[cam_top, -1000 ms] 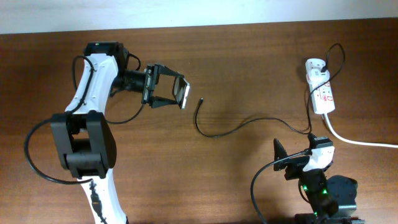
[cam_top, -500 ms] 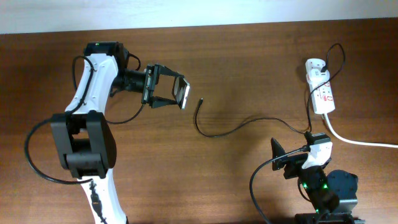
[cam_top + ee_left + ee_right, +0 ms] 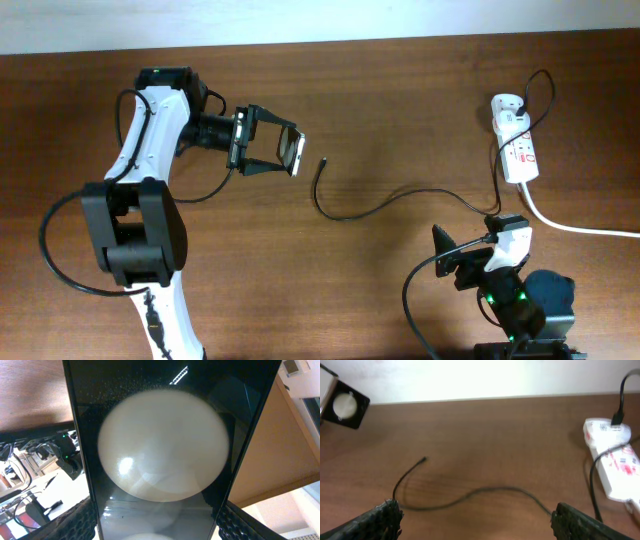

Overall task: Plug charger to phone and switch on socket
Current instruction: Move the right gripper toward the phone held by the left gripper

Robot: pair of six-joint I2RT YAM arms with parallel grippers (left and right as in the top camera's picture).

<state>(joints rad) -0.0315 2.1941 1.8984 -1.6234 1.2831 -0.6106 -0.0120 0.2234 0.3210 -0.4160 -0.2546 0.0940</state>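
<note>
My left gripper (image 3: 285, 150) is shut on the phone (image 3: 291, 149) and holds it above the table at the upper left. The phone's glossy black screen (image 3: 165, 450) fills the left wrist view between both fingers, with a large white round spot. The charger cable (image 3: 372, 208) lies on the table, its connector tip (image 3: 324, 160) just right of the phone. It runs to the white socket (image 3: 516, 148) at the far right. My right gripper (image 3: 470, 255) is open and empty near the front edge; the cable (image 3: 470, 495) and socket (image 3: 615, 460) show in its view.
The socket's thick white cord (image 3: 580, 228) runs off the right edge. The wooden table (image 3: 400, 110) ends at a white wall at the back. My left arm's base (image 3: 135, 235) stands at the front left.
My right arm has shifted slightly left and forward. The left gripper with the phone has not visibly moved.
</note>
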